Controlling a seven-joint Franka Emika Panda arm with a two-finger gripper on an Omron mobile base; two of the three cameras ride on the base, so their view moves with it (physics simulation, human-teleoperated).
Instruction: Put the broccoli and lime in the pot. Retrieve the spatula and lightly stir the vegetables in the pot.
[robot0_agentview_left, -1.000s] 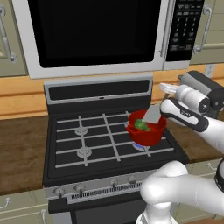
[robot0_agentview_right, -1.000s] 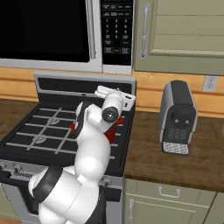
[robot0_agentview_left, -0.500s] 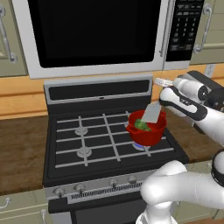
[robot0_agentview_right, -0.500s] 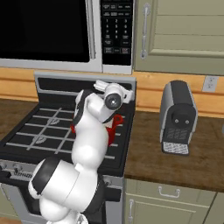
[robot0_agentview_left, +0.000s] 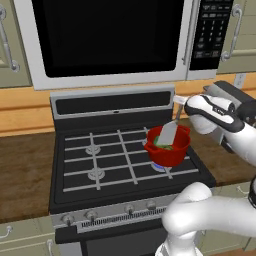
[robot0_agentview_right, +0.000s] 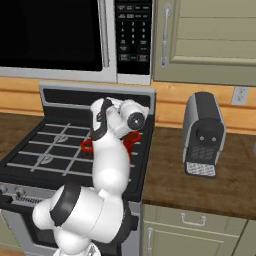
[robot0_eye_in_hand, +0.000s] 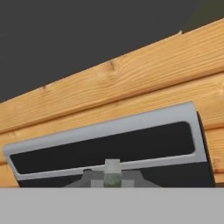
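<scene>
The red pot (robot0_agentview_left: 172, 155) stands on the stove's front right burner. The spatula (robot0_agentview_left: 168, 134) leans into it, pale blade down inside the rim and thin handle rising up to the right. My gripper (robot0_agentview_left: 179, 101) is shut on the top of that handle, above the pot's far edge. Under the blade a patch of the green vegetables (robot0_agentview_left: 164, 146) shows; I cannot tell the broccoli from the lime. In the right base view my arm covers the pot (robot0_agentview_right: 133, 139), and just its red side handles stick out.
The black gas stove (robot0_agentview_left: 100, 160) has free burners to the left of the pot. A microwave (robot0_agentview_left: 110, 35) hangs above it. A coffee machine (robot0_agentview_right: 202, 135) stands on the wooden counter to the right. The hand view faces the stove's back panel (robot0_eye_in_hand: 109, 144) and wooden backsplash (robot0_eye_in_hand: 109, 92).
My hand has risen and swung left over the pot's far edge. The spatula stands steeper and its blade has shifted slightly left inside the pot.
</scene>
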